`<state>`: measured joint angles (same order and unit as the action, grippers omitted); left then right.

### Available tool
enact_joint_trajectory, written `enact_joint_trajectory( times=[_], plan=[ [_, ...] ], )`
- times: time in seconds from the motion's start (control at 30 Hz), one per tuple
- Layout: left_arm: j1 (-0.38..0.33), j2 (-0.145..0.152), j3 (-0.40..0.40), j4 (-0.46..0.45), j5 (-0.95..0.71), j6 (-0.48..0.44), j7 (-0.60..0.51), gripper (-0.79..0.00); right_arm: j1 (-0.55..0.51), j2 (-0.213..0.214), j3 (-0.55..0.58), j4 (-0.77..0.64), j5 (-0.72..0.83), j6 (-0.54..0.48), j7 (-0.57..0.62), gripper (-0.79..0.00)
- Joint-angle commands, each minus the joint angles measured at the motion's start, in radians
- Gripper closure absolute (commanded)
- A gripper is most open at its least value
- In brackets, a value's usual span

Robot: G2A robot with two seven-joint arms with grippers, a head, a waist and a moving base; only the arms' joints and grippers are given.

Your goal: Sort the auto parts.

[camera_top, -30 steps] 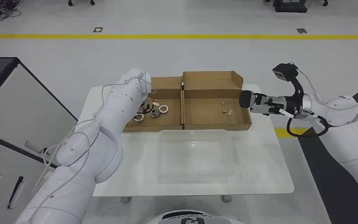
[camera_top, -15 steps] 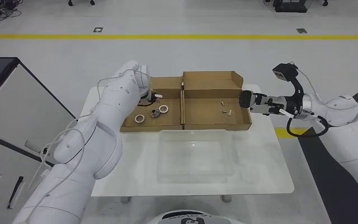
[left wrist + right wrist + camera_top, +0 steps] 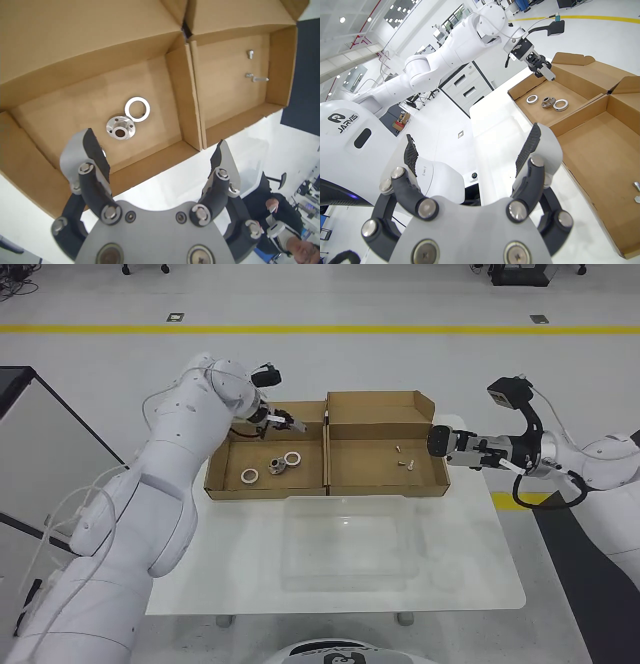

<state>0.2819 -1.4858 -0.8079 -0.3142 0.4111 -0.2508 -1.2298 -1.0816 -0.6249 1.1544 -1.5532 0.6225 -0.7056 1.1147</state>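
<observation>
Two open cardboard boxes stand side by side. The left box [image 3: 215, 479] holds a flanged metal hub [image 3: 275, 466] between two flat rings [image 3: 248, 475] [image 3: 293, 458]; the hub [image 3: 121, 127] and one ring [image 3: 137, 109] also lie below my left gripper. The right box [image 3: 385, 414] holds three small bolts [image 3: 398, 448] [image 3: 406, 462]. My left gripper [image 3: 285, 421] hangs open and empty above the back of the left box. My right gripper [image 3: 432, 442] stands open and empty just outside the right box's outer wall.
A clear plastic bin [image 3: 350, 501] sits on the white table [image 3: 480, 564] in front of the boxes. Both box lids stand up along the back. A grey cabinet [image 3: 40, 434] stands off the table's left side.
My left arm has lifted out of the left box and swung toward its back, gripper empty. The parts and the right arm have stayed put.
</observation>
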Motion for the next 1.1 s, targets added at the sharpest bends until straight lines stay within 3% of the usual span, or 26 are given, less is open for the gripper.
enact_joint_trajectory(
  times=[0.0,0.17,0.27,0.37,0.5,0.63,0.8,1.07],
  plan=[
    [0.013,0.023,-0.03,-0.034,-0.037,-0.064,-0.035,-0.785,0.0,0.0,0.0,0.0,0.0,0.0,0.0,-0.785],
    [0.068,0.091,-0.114,-0.187,-0.099,-0.123,-0.133,-0.785,0.0,0.0,0.0,0.0,0.0,0.0,0.0,-0.785],
    [0.142,0.144,-0.189,-0.366,-0.123,-0.107,-0.2,-0.785,0.0,0.0,0.0,0.0,0.0,0.0,0.0,-0.785],
    [0.269,0.205,-0.299,-0.636,-0.121,-0.04,-0.261,-0.785,0.0,0.0,0.0,0.0,0.0,0.0,0.0,-0.785],
    [0.499,0.273,-0.467,-1.051,-0.098,0.077,-0.306,-0.785,0.0,0.0,0.0,0.0,0.0,0.0,0.0,-0.785],
    [0.673,0.317,-0.583,-1.323,-0.121,0.143,-0.306,-0.785,0.0,0.0,0.0,0.0,0.0,0.0,0.0,-0.785],
    [0.788,0.353,-0.677,-1.498,-0.207,0.139,-0.306,-0.785,0.0,0.0,0.0,0.0,0.0,0.0,0.0,-0.785],
    [0.909,0.391,-0.806,-1.634,-0.378,0.089,-0.306,-0.785,0.0,0.0,0.0,0.0,0.0,0.0,0.0,-0.785]
  ],
)
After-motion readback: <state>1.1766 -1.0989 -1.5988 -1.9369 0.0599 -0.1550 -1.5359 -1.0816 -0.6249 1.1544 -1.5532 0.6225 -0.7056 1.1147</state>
